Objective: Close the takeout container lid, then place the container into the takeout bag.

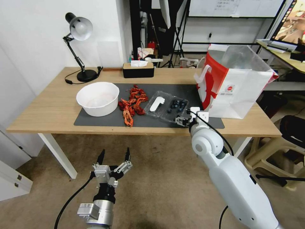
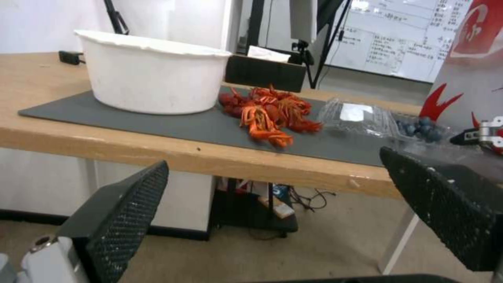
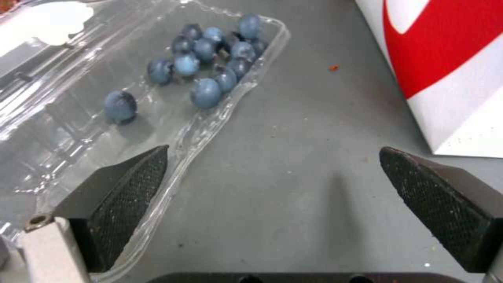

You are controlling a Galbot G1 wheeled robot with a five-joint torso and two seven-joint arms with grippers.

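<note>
The takeout container (image 1: 167, 108) lies open and flat on the grey mat (image 1: 105, 119), right of centre. Its lid (image 1: 156, 104) is the half with the white sticker; the other half holds dark blueberries (image 1: 178, 105). My right gripper (image 1: 181, 121) is open, low at the container's front right corner. In the right wrist view the right gripper (image 3: 272, 177) has one finger (image 3: 125, 192) over the clear rim of the takeout container (image 3: 157, 114), the other over bare mat. The takeout bag (image 1: 236, 84) stands open to the right. My left gripper (image 1: 114, 156) hangs open below the table's front edge.
A big white bowl (image 1: 98, 98) and a pile of red crayfish (image 1: 132, 103) sit left of the container. A black tissue box (image 1: 138, 70) and a desk lamp (image 1: 79, 47) stand at the back. The bag (image 3: 450, 63) is close beside the right gripper.
</note>
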